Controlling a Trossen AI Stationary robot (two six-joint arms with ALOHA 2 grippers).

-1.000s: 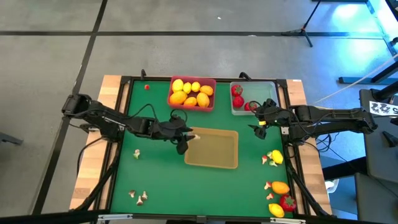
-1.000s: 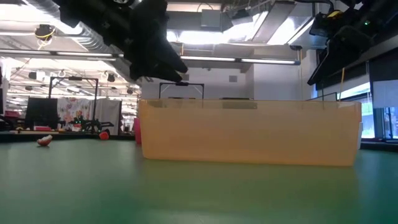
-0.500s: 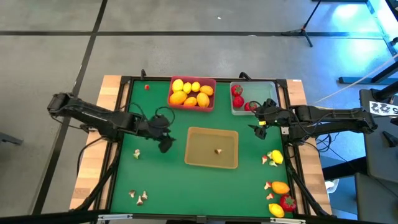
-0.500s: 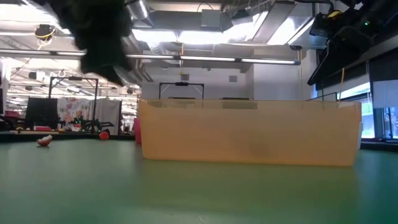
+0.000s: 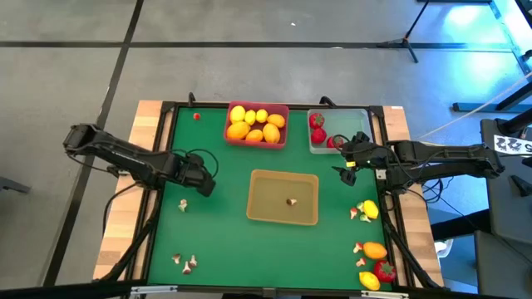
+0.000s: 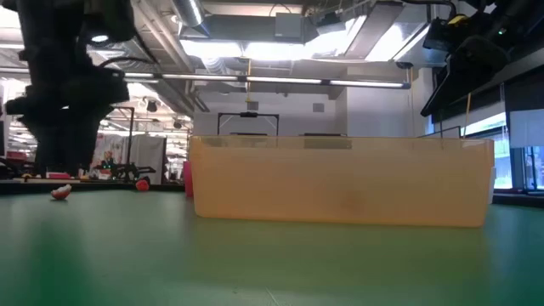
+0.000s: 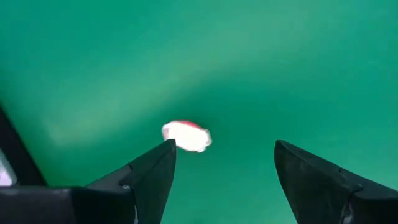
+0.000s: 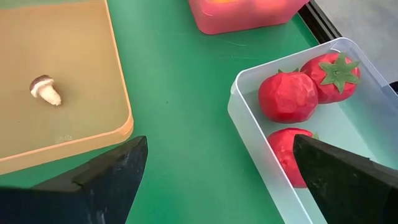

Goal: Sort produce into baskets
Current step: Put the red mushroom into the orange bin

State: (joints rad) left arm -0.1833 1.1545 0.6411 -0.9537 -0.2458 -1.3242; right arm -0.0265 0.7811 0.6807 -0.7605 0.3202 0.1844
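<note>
While one mushroom now lies in the tan basket, the left claw has pulled back and hangs empty over the next one.

Largest first: the green worktop (image 5: 224,241) fills the frame's middle; the tan basket (image 5: 283,218) sits at centre, now holding a mushroom (image 5: 291,201) the left claw (image 5: 198,184) carried a second ago. The pink basket (image 5: 257,141) of lemons and the clear basket (image 5: 318,146) of red fruits stand upper centre and upper right. Left claw, centre left, has opened partway, empty, above a loose mushroom (image 7: 186,136). Right claw (image 8: 217,186), wide open and empty, waits by the clear basket. Mixed produce (image 5: 372,262) clusters lower right; more mushrooms (image 5: 186,262) lower left. Nothing blocks the pick.
</note>
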